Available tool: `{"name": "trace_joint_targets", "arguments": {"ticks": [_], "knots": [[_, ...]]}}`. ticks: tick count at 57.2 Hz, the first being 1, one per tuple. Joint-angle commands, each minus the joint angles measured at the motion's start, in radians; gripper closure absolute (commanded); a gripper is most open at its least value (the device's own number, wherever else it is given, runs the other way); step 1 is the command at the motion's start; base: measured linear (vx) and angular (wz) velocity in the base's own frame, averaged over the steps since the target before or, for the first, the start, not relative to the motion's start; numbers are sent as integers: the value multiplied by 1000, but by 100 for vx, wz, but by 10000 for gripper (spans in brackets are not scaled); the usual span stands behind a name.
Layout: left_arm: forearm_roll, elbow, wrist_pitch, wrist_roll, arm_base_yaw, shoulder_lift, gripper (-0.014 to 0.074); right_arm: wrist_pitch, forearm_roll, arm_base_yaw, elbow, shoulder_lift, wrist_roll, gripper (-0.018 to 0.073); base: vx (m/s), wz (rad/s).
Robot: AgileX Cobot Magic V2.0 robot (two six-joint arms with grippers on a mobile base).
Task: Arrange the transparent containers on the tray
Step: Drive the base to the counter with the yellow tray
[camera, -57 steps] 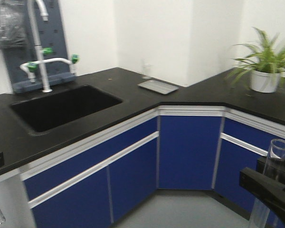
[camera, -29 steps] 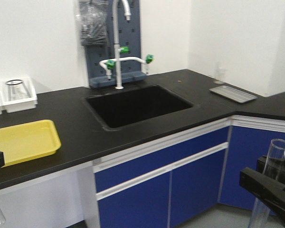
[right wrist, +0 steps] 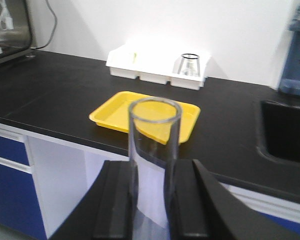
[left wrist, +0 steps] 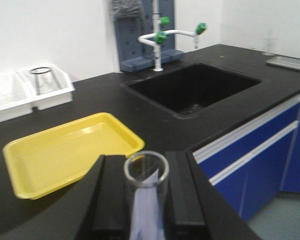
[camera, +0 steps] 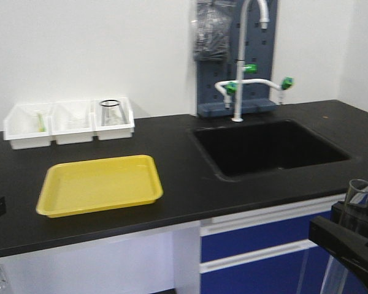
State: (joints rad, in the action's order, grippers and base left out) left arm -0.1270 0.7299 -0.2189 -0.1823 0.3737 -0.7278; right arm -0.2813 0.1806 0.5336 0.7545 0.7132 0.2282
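The yellow tray point(camera: 99, 185) lies flat on the black counter, left of the sink, and nothing is on it. My left gripper point(left wrist: 146, 165) is shut on an upright transparent container, a slim clear tube point(left wrist: 145, 210), held off the counter's front edge with the tray point(left wrist: 65, 152) ahead to the left. My right gripper point(right wrist: 154, 167) is shut on a second clear tube point(right wrist: 154, 130), also short of the counter, with the tray point(right wrist: 145, 117) straight ahead. In the front view that tube point(camera: 357, 202) stands in the right gripper point(camera: 349, 242) at the lower right.
Three joined white bins point(camera: 67, 122) sit behind the tray; the right one holds a clear flask point(camera: 110, 112). A black sink point(camera: 267, 147) with a white faucet point(camera: 242, 79) lies to the right. Blue cabinet fronts point(camera: 264, 257) run under the counter. A metal tray point(left wrist: 290, 62) lies far right.
The whole view has swung left along the counter: the sink slid to the right, and the yellow tray and white bins came into full view. Both grippers kept their tubes.
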Motion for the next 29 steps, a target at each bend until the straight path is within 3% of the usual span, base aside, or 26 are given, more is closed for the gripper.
{"name": "trace_joint_targets", "arguments": {"ticks": [1,29], "knots": [[5,26,83,-6,5,5,483,87,-4,-5,31,-4,8,466,16,47],[5,26,83,-6,5,5,483,87,-4,-5,31,-4,8,466,19,29]]}}
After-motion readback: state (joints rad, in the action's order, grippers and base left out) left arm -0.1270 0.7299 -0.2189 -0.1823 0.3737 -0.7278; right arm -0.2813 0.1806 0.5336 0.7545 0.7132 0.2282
